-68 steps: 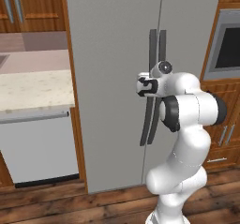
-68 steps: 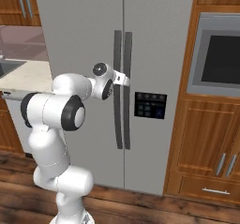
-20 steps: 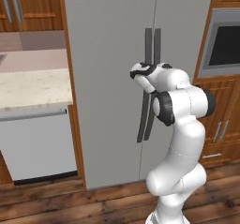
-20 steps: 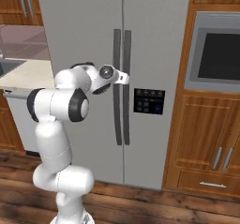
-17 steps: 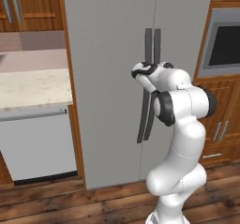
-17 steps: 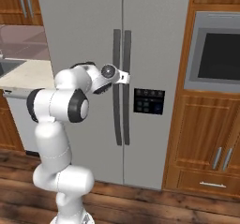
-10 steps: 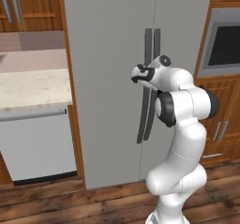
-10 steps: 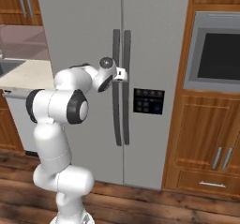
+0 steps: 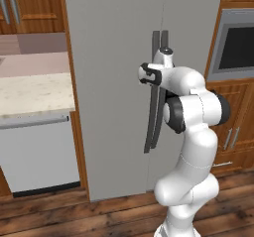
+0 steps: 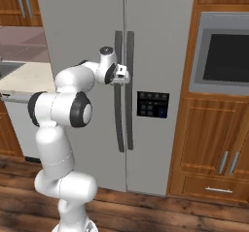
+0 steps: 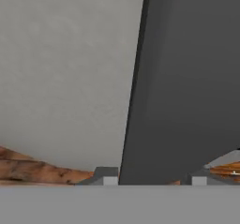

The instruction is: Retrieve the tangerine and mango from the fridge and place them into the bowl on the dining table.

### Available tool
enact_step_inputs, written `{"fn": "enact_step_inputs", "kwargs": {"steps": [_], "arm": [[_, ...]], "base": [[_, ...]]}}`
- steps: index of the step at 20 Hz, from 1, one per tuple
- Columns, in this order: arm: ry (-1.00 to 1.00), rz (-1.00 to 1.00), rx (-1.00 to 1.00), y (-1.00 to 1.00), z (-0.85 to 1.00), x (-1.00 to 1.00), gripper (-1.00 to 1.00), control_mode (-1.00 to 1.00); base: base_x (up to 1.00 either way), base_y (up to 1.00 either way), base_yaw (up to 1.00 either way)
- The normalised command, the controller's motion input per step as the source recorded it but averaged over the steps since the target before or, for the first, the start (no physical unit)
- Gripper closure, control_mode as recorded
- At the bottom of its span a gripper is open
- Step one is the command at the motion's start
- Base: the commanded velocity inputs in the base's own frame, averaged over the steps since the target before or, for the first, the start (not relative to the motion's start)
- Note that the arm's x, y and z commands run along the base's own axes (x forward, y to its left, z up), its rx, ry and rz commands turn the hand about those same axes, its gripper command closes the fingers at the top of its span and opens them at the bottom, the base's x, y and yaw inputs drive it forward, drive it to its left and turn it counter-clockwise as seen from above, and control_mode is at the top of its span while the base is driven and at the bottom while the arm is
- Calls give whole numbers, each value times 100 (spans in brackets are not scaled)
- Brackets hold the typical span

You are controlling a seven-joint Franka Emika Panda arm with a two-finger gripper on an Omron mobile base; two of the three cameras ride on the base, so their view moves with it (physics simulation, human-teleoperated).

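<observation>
The tall light-grey fridge [image 9: 114, 82] [image 10: 82, 32] stands in front of me with both doors closed. My gripper [image 9: 145, 75] [image 10: 124, 75] is at chest height on the left door's long dark handle [image 9: 150, 122] [image 10: 118, 124]. In the hand view the gripper [image 11: 152, 177] has that dark handle [image 11: 187, 78] filling the gap between its two fingertips, so it is shut on the handle. The tangerine and mango are hidden behind the closed doors. The bowl and the dining table are out of view.
A beige counter [image 9: 30, 89] over a white appliance [image 9: 37, 151] adjoins the fridge on the left. A built-in oven [image 10: 223, 51] and wooden cabinets [image 10: 214, 143] flank it on the right. The second door handle [image 10: 130, 105] runs right beside the gripped one. Wooden floor lies below.
The hand has rolled at the wrist and settled against the left handle. The jaws have narrowed onto the handle. The doors have not moved.
</observation>
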Motion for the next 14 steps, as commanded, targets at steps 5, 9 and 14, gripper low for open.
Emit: {"fn": "enact_step_inputs", "kwargs": {"steps": [5,9,14], "arm": [[-7,0,0,100,-7,-38,100,-100],[-39,0,3,100,-21,-72,100,-100],[-53,0,7,100,-22,-84,100,-100]], "base": [[0,0,0],[0,0,0],[0,0,0]]}}
